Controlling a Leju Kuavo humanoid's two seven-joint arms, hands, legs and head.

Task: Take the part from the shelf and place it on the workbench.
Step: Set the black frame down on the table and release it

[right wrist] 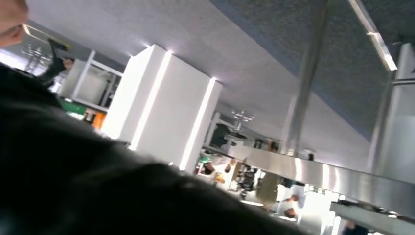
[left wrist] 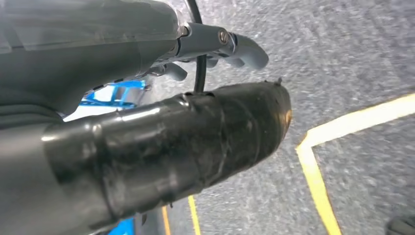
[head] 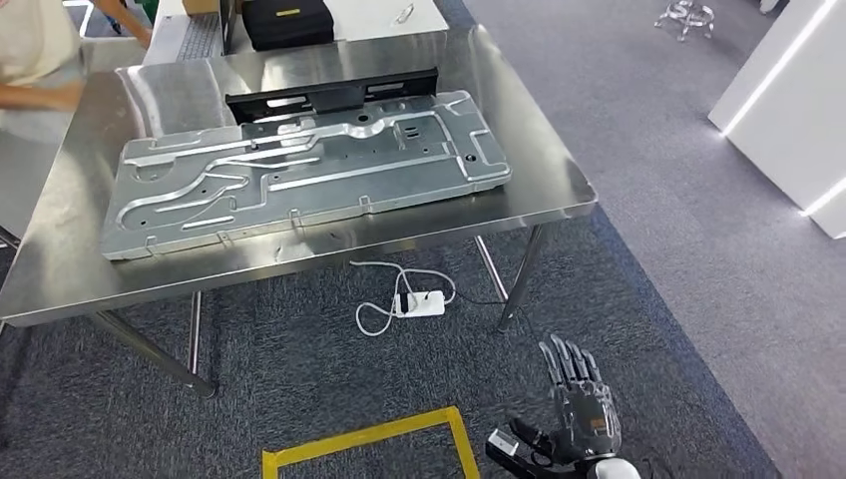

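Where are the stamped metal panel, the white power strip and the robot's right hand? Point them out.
stamped metal panel [head: 299, 175], head view, middle of its ribbed face.
white power strip [head: 421, 303], head view, its body.
right hand [head: 584, 414], head view, back of the hand.

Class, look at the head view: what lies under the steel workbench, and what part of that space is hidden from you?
Under the workbench a white power strip with its white cable lies on grey carpet. The tabletop covers the floor further back, so nothing there can be checked.
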